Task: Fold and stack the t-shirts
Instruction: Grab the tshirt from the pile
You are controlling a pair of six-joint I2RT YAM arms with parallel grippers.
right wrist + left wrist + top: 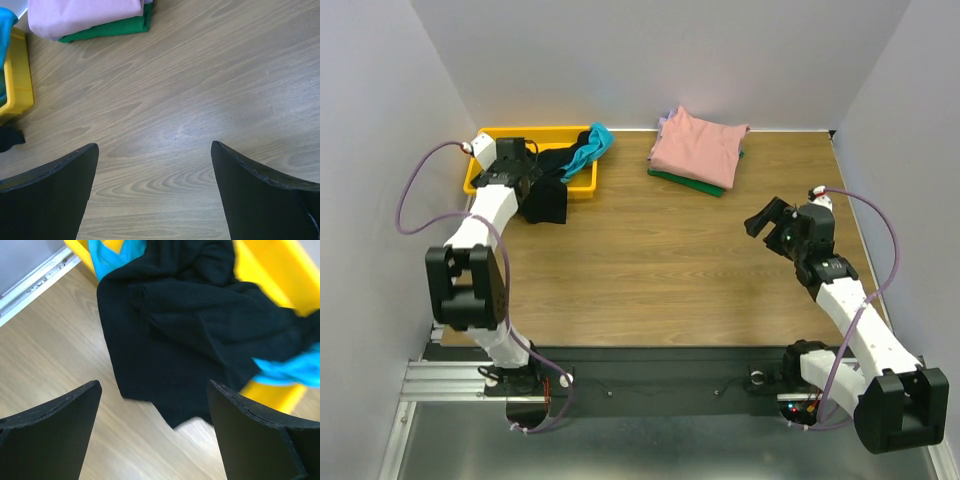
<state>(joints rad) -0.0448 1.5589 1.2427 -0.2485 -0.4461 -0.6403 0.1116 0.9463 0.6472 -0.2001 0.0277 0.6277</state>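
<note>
wooden table (650, 270), yellow bin (578, 186) at far-left corner, folded shirt stack (698, 148)

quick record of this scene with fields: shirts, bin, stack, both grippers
black t-shirt: unfolded, spilling from the yellow bin over its front wall onto the table
teal t-shirt: crumpled in the bin, partly over its rim
folded stack: salmon-pink t-shirt on top, green t-shirt under it, edge of a lavender t-shirt showing behind
left gripper: open, above the black t-shirt's draped end, holding nothing
right gripper: open, over bare table, holding nothing
</note>
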